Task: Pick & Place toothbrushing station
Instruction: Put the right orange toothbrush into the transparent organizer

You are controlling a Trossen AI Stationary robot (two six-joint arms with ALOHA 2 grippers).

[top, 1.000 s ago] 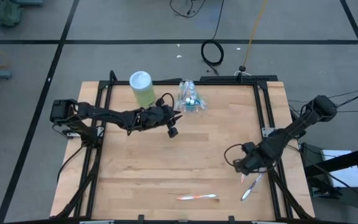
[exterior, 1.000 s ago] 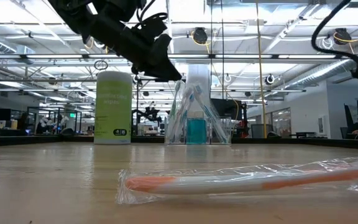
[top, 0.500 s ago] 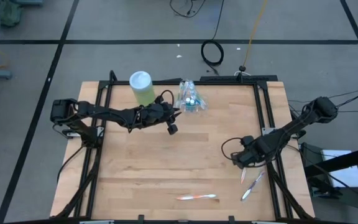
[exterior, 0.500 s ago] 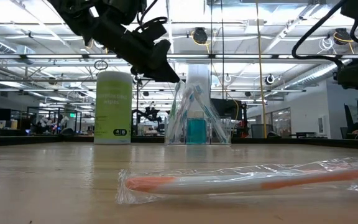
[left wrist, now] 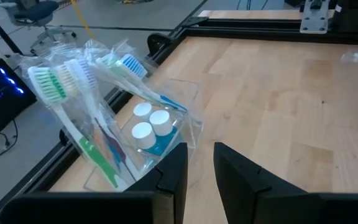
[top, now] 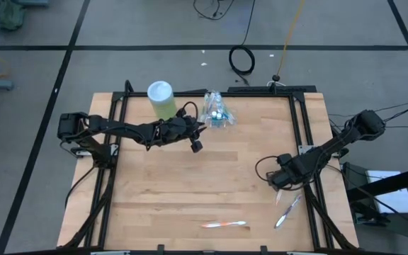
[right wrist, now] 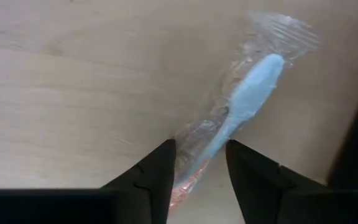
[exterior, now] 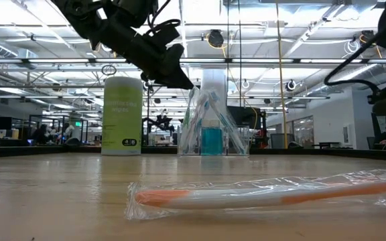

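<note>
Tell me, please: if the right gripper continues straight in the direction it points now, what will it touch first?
Most likely the light blue toothbrush in a clear plastic wrapper, lying on the wooden table. The right gripper has its fingers apart on either side of it; how far above it hangs is unclear.

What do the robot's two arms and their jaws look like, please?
Both arms, left arm and right arm, are slim, black and jointed, with dark cables looping beside them. The left gripper and right gripper each end in two flat, matte dark jaws with angular tips.
</note>
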